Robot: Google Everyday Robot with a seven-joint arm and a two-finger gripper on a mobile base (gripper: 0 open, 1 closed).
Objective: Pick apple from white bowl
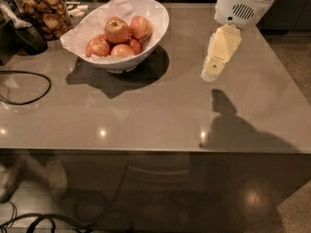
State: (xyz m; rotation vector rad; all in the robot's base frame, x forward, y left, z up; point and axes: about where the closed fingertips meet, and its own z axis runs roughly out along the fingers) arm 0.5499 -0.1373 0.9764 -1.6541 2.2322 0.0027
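Note:
The white bowl [156,27], lined with crumpled white paper, stands at the back left of the grey table. It holds several apples. The yellow-golden apple [116,29] with a red blush sits on top of the pile, with redder apples [141,27] around and below it. My gripper [212,72] hangs from the white arm [243,4] to the right of the bowl. It is above the table, about a bowl's width away from the apples, pointing down and to the left. It holds nothing.
A glass jar of brown snacks [43,11] stands at the back left beside the bowl. A dark object [26,37] and a black cable loop [29,86] lie at the left edge. The table's front edge [146,151] runs across the middle.

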